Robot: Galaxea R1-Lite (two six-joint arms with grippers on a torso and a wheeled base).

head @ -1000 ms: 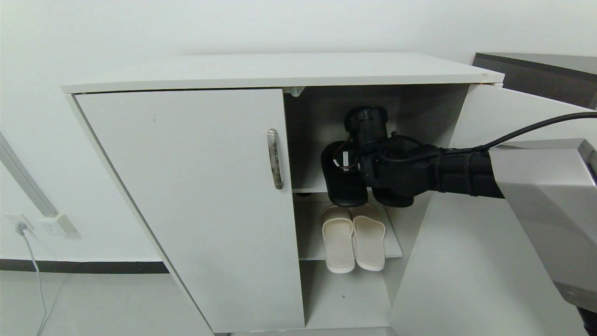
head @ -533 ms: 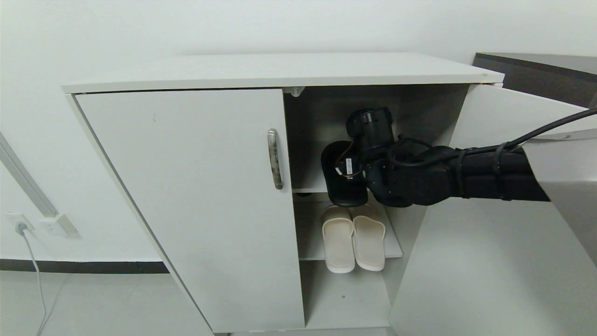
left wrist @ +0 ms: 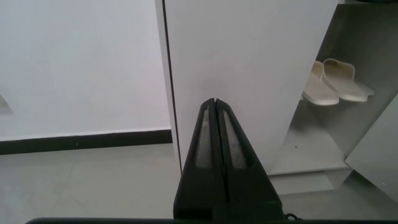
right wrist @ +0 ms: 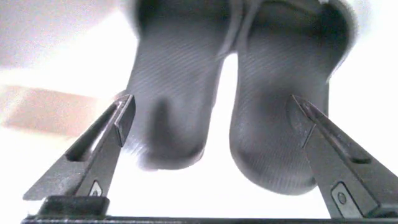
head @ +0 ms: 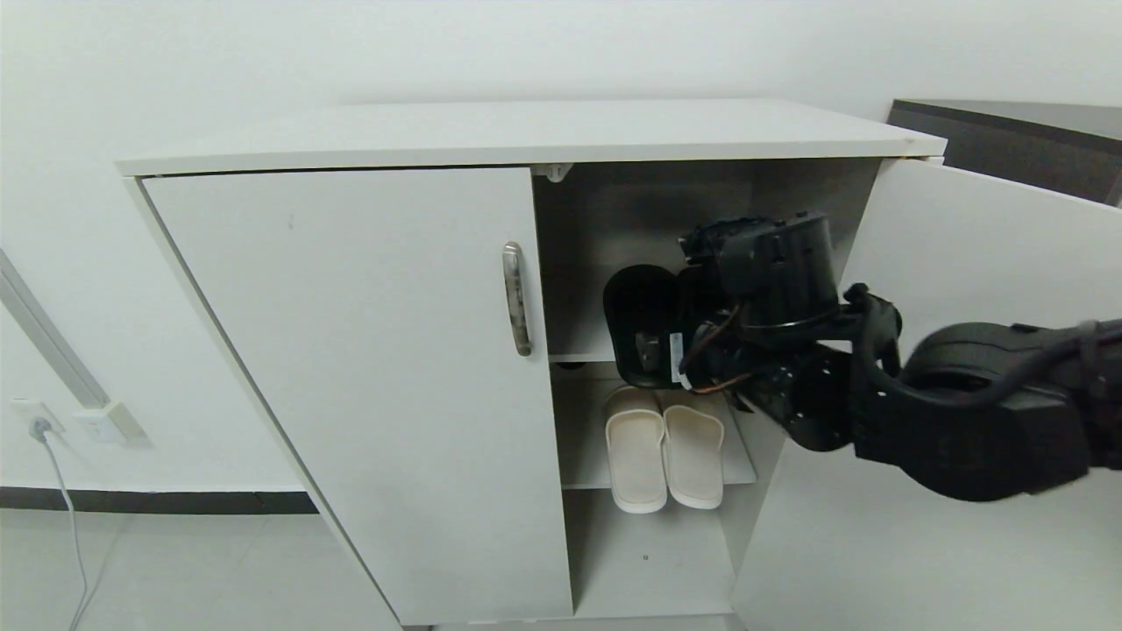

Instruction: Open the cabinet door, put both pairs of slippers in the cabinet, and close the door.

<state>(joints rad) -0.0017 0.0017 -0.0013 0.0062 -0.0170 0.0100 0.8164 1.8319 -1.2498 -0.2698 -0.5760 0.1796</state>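
White laminate cabinet, both pairs on its shelves

We see the smooth, flat-panelled cabinet (head: pixel 526 131) with its right door (head: pixel 955 237) swung open and its left door (head: pixel 351 350) shut, a slim brushed-metal handle (head: pixel 516 298) upright at that door's edge. The black slippers (head: pixel 638 307) lie side by side on the upper shelf (head: pixel 570 355), their finely ribbed, rounded soles facing the wrist camera. The right gripper (right wrist: pixel 211 102) is released, its tapered fingers spread wide to either side of that pair. The cream slippers (head: pixel 635 451), matte and open-toed, sit together on the lower shelf (head: pixel 580 438). The left gripper (left wrist: pixel 214 106) is clenched, pads pressed flat together, before the shut door.
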